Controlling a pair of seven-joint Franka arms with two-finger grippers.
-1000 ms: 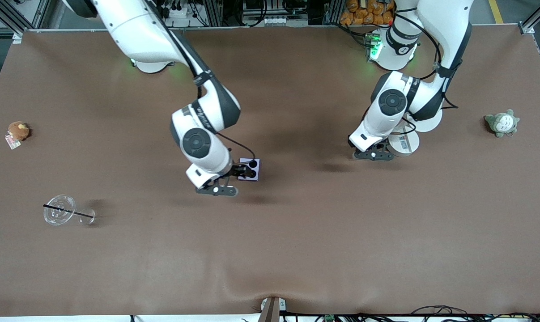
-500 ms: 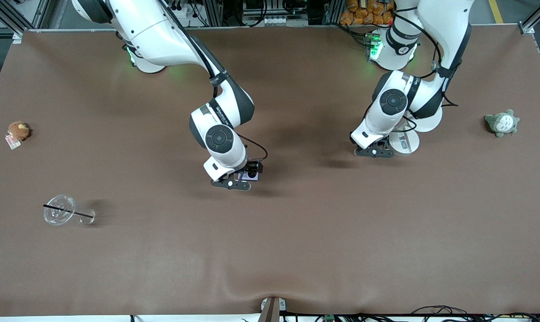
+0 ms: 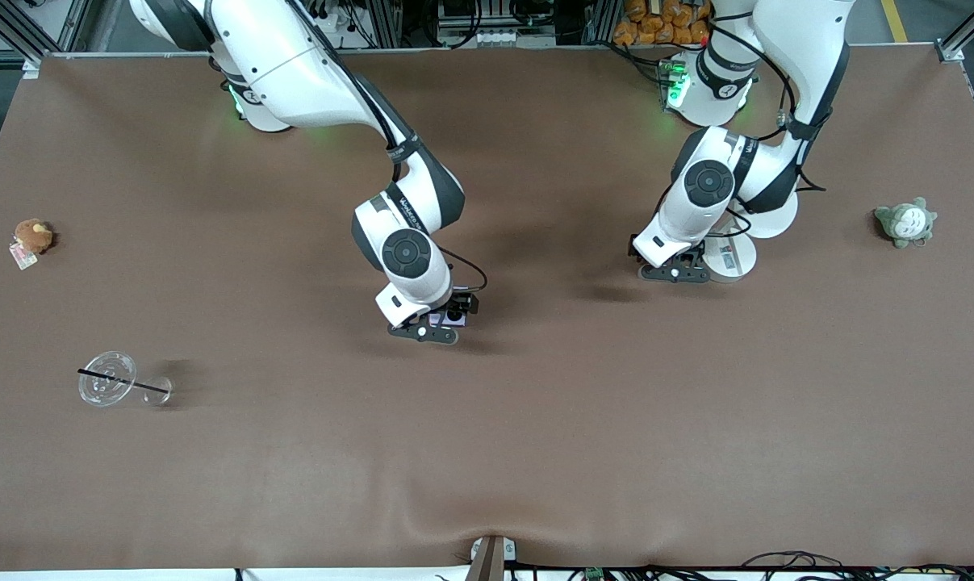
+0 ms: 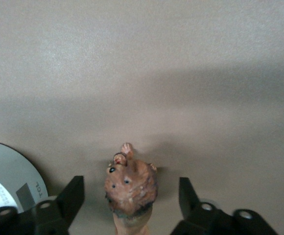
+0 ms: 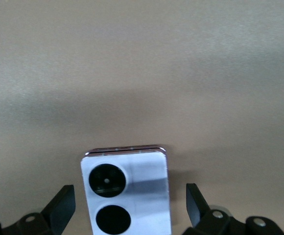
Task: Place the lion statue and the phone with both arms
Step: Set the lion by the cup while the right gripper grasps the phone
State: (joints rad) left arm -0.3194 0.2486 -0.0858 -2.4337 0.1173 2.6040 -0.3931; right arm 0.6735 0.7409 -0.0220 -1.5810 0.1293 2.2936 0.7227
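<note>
The lilac phone (image 5: 127, 193) lies flat on the brown table, its two black camera circles facing up. My right gripper (image 5: 128, 204) is open and straddles it, with a gap at each side. In the front view the right gripper (image 3: 432, 325) covers most of the phone (image 3: 448, 318). The reddish-brown lion statue (image 4: 130, 186) stands on the table between the open fingers of my left gripper (image 4: 130, 198), touching neither finger. In the front view the left gripper (image 3: 672, 273) hides the statue.
A white disc (image 3: 730, 258) lies beside the left gripper and also shows in the left wrist view (image 4: 5, 178). A round brown plush (image 3: 31, 237) lies at the right arm's end, a grey-green plush (image 3: 905, 222) at the left arm's end. A clear cup with a black straw (image 3: 109, 379) lies on its side.
My right arm has swung toward the left arm's end and brought its gripper from beside the phone to over it. The phone has not moved. The left arm has barely moved.
</note>
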